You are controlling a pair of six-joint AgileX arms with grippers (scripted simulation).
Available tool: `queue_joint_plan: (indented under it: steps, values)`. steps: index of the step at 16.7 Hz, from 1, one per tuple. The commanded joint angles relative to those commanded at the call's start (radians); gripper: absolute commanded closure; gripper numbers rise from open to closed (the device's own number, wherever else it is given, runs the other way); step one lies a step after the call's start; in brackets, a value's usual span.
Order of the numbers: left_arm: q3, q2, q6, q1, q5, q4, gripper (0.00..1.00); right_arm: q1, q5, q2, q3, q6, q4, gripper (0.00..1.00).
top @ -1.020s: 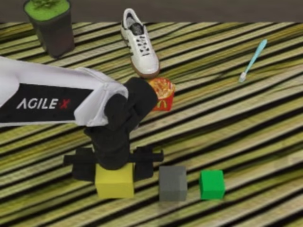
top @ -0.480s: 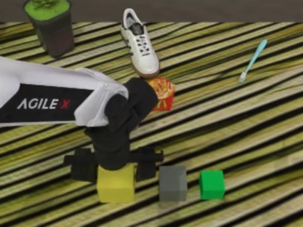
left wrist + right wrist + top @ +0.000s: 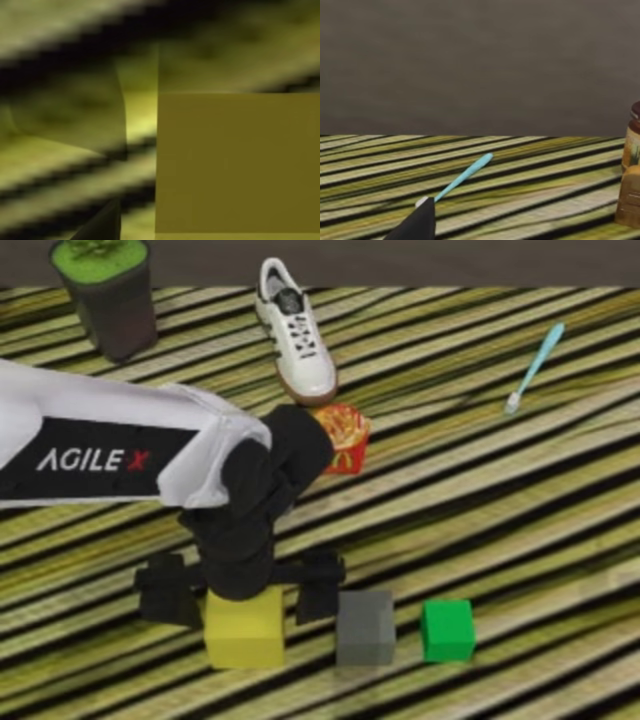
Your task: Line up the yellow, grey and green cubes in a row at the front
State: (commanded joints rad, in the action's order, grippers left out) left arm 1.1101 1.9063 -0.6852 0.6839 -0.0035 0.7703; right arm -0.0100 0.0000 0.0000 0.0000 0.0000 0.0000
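Three cubes are now sitting in a row at the front of the worktop (image 3: 520, 530): the yellow cube (image 3: 243, 628) directly beneath the left pincer (image 3: 240, 592), the grey cube (image 3: 365, 627) just beside its right finger, and the green cube (image 3: 447, 630) beyond that. Over the last second the pincer's fingers have been spreading away from the yellow cube's sides, so it is standing released on the surface. Judging by this, the line-up is looking complete, with the right arm out of the top view.

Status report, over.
Left tool open, straddling yellow cube. Grey cube and green cube in row rightward. Right arm out of top view.
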Motion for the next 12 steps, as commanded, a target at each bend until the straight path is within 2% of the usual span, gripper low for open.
queue_joint_plan:
  steps: [3,9,12]
  values:
    - [0.013,-0.006,-0.001,-0.001,0.000,0.017,0.00,0.000,0.000,0.000,0.000,0.000,0.000,0.00]
    - [0.130,-0.086,-0.006,-0.014,0.000,0.227,0.00,0.000,0.000,0.000,0.000,0.000,0.000,0.00]
    - [0.158,-0.112,-0.004,-0.018,-0.001,0.269,0.00,0.000,0.000,0.000,0.000,0.000,0.000,0.00]
